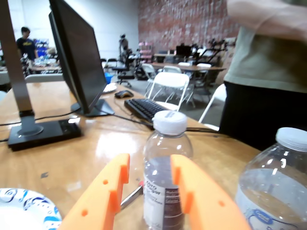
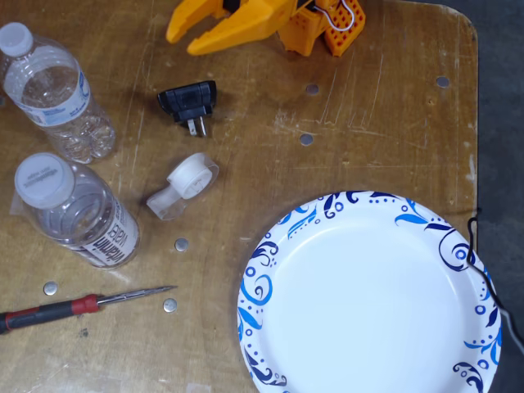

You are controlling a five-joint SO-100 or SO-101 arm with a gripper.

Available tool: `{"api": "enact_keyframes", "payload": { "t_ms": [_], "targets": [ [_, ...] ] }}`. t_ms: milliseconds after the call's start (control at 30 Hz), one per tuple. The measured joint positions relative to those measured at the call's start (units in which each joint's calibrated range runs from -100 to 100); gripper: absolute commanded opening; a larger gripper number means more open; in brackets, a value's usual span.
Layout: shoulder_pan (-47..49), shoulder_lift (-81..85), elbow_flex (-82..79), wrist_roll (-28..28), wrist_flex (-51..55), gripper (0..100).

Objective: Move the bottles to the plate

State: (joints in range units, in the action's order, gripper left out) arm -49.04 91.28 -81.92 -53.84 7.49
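Note:
Two clear water bottles with white caps stand at the table's left in the fixed view. One has a white-and-blue label (image 2: 53, 90); the other has a black-lettered label (image 2: 82, 217). My orange gripper (image 2: 182, 42) is open and empty at the top edge, well apart from both. In the wrist view the black-lettered bottle (image 1: 165, 143) shows beyond the gap of my open gripper (image 1: 149, 163), and the blue-label bottle (image 1: 273, 191) stands at the right. The white plate with blue swirls (image 2: 368, 303) lies empty at the lower right; its rim shows in the wrist view (image 1: 24, 211).
A clear tape dispenser (image 2: 184, 184), a black plug adapter (image 2: 190, 102), a red-handled screwdriver (image 2: 74, 307) and several coins lie on the table. Also on the table, a monitor (image 1: 76, 52) and a keyboard (image 1: 144, 108); beyond it, a standing person (image 1: 268, 72).

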Motion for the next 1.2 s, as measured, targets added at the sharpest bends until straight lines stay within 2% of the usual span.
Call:
{"api": "enact_keyframes", "payload": {
  "t_ms": [133, 433, 867, 1200],
  "targets": [
    [3.7, -12.4, 15.7, 0.0, 7.1, 24],
    [3.1, -39.5, 36.2, -0.1, 7.0, 34],
    [-1.0, -65.3, 44.2, -0.2, -8.9, 35],
    [-0.5, -74.2, 44.2, -0.2, -21.2, 46]
  ]
}}
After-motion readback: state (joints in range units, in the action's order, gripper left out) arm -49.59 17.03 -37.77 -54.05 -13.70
